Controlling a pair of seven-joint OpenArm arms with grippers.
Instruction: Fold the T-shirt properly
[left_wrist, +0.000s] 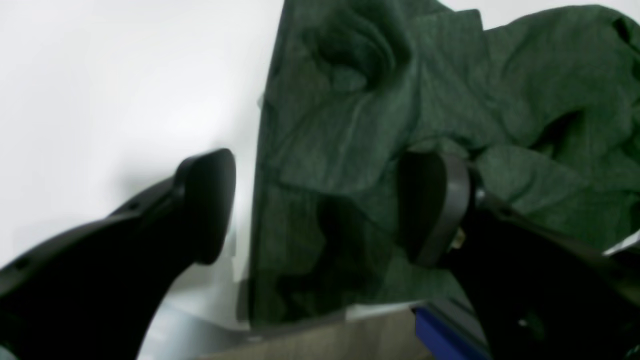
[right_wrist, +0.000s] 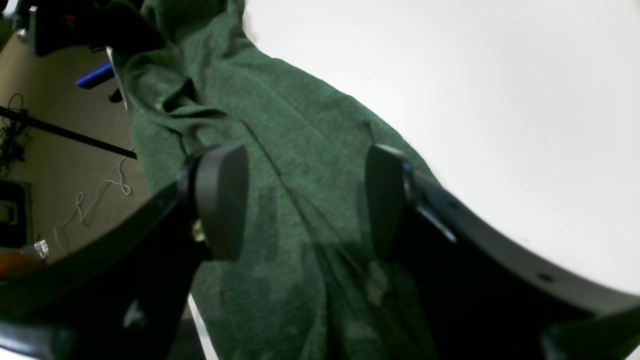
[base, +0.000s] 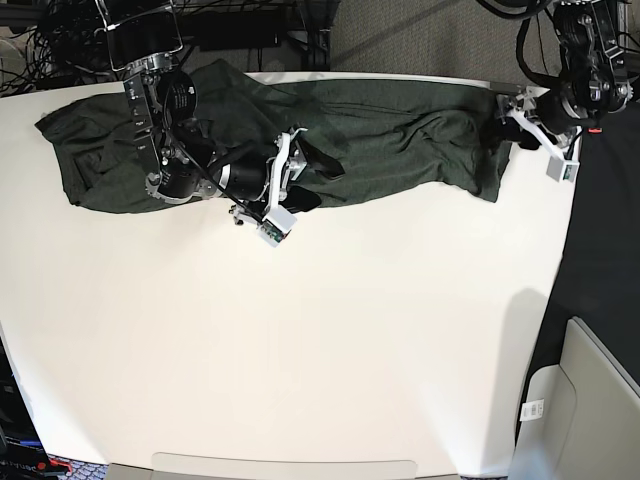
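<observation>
T-shirt (base: 400, 130): dark green, strung out crumpled along the far edge of the white table (base: 330, 350). Left gripper (left_wrist: 320, 205): jaws wide, empty, straddling a cloth edge at the far right corner. Right gripper (right_wrist: 306, 200): jaws apart, empty, over mid-garment; best pinch only one layer, then spread flat before folding.
</observation>
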